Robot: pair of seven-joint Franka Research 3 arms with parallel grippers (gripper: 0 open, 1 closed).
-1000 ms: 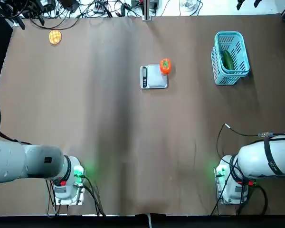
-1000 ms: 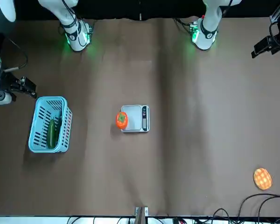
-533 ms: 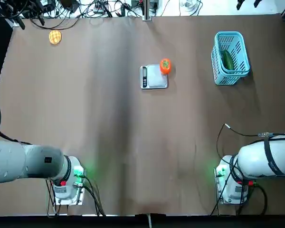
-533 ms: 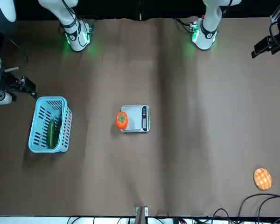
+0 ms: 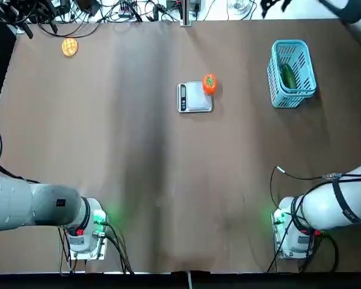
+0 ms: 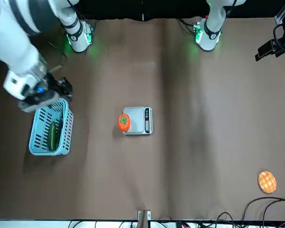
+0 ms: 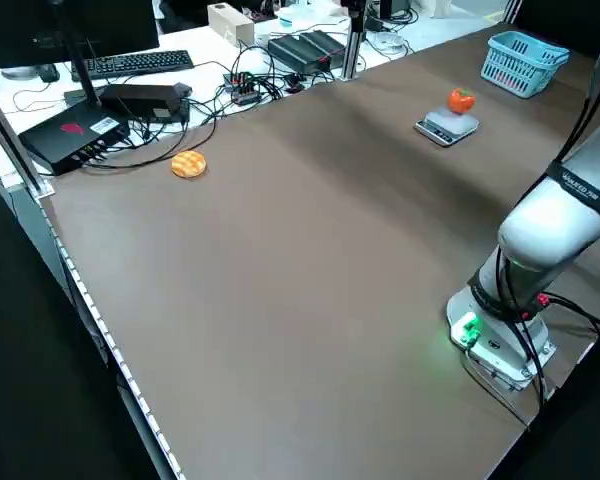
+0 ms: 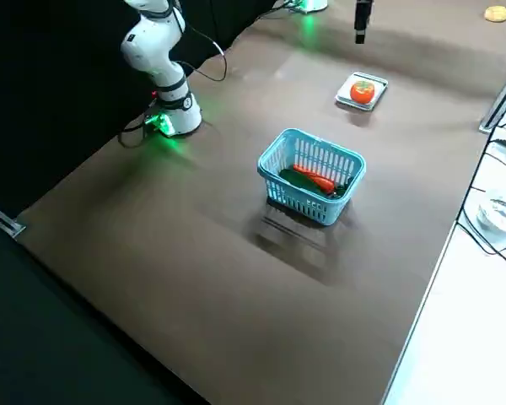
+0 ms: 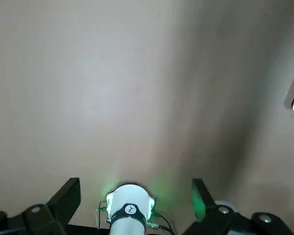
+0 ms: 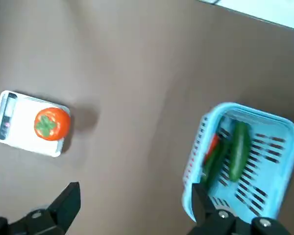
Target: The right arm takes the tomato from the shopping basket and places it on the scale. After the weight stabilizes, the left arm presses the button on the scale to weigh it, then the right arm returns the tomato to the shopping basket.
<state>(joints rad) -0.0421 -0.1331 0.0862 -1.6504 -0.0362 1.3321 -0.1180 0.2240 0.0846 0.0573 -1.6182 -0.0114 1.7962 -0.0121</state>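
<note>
The tomato (image 5: 209, 83) (image 10: 51, 124) sits on the far right corner of the scale (image 5: 195, 99) (image 10: 19, 128), mid-table. The light-blue shopping basket (image 5: 290, 44) (image 10: 246, 110) stands to the right of it. My right gripper (image 6: 62, 88) (image 10: 134, 208) hangs high over the table near the basket, open and empty, with both scale and basket below it in its wrist view. My left gripper (image 6: 270, 48) (image 9: 134, 203) stays parked off the table's left side, open, over bare table.
A long green vegetable (image 5: 287, 75) and a red one (image 10: 211, 147) lie in the basket. A yellow-orange waffle-like disc (image 5: 70, 47) lies at the far left corner. Cables and electronics (image 7: 130, 100) line the far edge.
The right arm has swung in from the table's right side and now hangs above the basket area. Tomato, scale, basket and left arm have not moved.
</note>
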